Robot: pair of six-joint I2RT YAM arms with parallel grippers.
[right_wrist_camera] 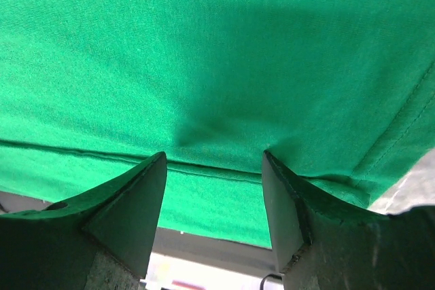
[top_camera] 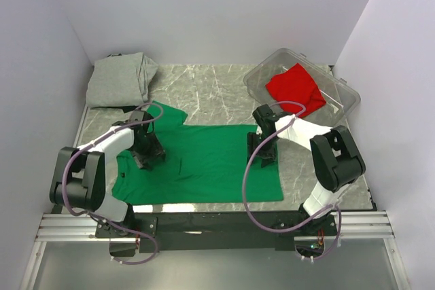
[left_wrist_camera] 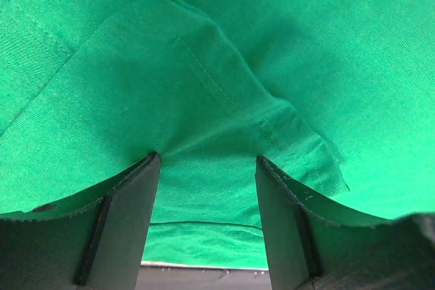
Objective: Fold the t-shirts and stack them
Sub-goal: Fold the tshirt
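Green cotton, fine-knit and matte, the green t-shirt [top_camera: 204, 164] is spread flat along the near edge of the marbled table [top_camera: 204, 89], with one sleeve turned up toward the far left corner. It is straddled near its left end by the left gripper [top_camera: 148, 156] and near its right end, by the stitched hem, by the right gripper [top_camera: 264, 154]. Both sets of jaws are held apart over a soft ridge of cloth, probably so the flat shirt can be slid toward the near edge; whether cloth is already touched cannot be told. The grey t-shirt [top_camera: 119, 81] is laid folded at the far left corner. The red t-shirt [top_camera: 293, 88] is heaped in the clear bin [top_camera: 346, 96] at the far right.
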